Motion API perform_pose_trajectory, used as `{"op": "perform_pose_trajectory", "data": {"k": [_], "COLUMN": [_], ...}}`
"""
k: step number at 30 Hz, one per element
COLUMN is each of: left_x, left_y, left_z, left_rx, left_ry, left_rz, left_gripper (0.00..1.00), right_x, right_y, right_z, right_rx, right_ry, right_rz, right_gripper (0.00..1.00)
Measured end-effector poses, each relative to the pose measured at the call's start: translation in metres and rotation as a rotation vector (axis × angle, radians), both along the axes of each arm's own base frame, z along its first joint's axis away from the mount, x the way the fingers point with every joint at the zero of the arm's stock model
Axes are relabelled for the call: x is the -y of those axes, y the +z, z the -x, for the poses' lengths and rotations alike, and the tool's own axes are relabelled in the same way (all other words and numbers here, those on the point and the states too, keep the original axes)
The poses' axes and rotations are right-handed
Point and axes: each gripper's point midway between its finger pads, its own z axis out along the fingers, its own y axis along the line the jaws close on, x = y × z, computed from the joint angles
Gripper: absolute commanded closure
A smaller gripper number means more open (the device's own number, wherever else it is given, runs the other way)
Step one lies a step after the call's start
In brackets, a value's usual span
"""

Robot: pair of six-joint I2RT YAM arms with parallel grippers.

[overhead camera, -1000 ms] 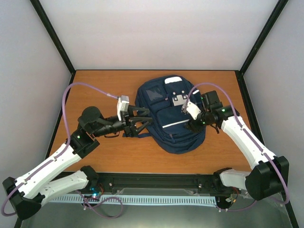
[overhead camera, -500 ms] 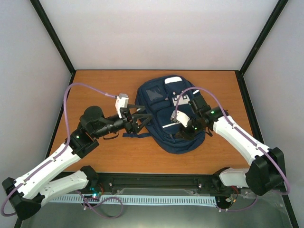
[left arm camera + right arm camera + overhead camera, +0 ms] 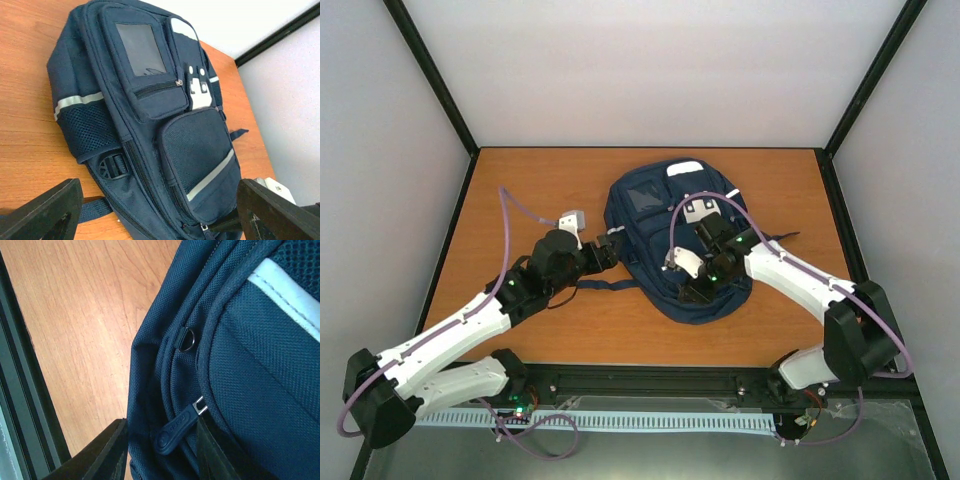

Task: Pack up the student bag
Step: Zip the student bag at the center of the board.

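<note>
Student bag (image 3: 645,215) flat on counter (image 3: 520,190), front up; L fingers (image 3: 50,210) spread wide just beside its left edge, R fingers (image 3: 107,452) apart too, straddling a zip pull (image 3: 175,432) at bag's near end.

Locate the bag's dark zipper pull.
Right wrist view, low centre: the zipper pull lies on the student bag, near its edge, between the fingers of the right gripper.

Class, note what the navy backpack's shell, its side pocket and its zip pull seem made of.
Navy-blue backpack shell: coarse woven fabric, likely synthetic, matte; weave visible. Side pocket: open mesh; holes show. Dark-blue zip pull: probably moulded rubber or plastic; smooth, embossed.
</note>
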Motion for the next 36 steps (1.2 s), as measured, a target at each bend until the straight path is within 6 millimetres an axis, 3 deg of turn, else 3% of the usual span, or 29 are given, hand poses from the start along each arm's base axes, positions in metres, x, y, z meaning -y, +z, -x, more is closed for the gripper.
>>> {"op": "perform_pose_trajectory", "data": {"k": [13, 19, 21, 24, 32, 34, 36], "left_x": [-0.008, -0.007, -0.006, -0.005, -0.005, -0.005, -0.004], "left_y": [-0.011, -0.019, -0.02, -0.022, -0.023, -0.023, -0.023], "left_z": [-0.008, -0.009, -0.009, -0.009, -0.009, -0.009, -0.009], "left_rx": [-0.031, -0.051, -0.055, -0.063, -0.067, -0.068, -0.072], "left_ry": [0.084, 0.085, 0.085, 0.082, 0.082, 0.083, 0.086], "left_rz": [-0.011, -0.025, -0.024, -0.023, -0.021, -0.018, -0.016], "left_gripper": [0.15, 0.15, 0.15, 0.16, 0.16, 0.15, 0.16], "right_x": [-0.001, 0.002, 0.003, 0.004, 0.013, 0.016, 0.018], "right_y": [-0.017, -0.019, -0.019, -0.021, -0.025, -0.026, -0.026], "right_z": [-0.007, -0.012, -0.013, -0.013, -0.021, -0.024, -0.027], "right_rx": [-0.06, -0.048, -0.045, -0.049, -0.022, -0.014, -0.005], "right_ry": [-0.08, -0.118, -0.126, -0.137, -0.19, -0.204, -0.217], "right_rz": [0.057, 0.084, 0.09, 0.098, 0.151, 0.164, 0.173], "right_gripper": [0.67, 0.77, 0.75, 0.63, 0.56, 0.61, 0.79]}}
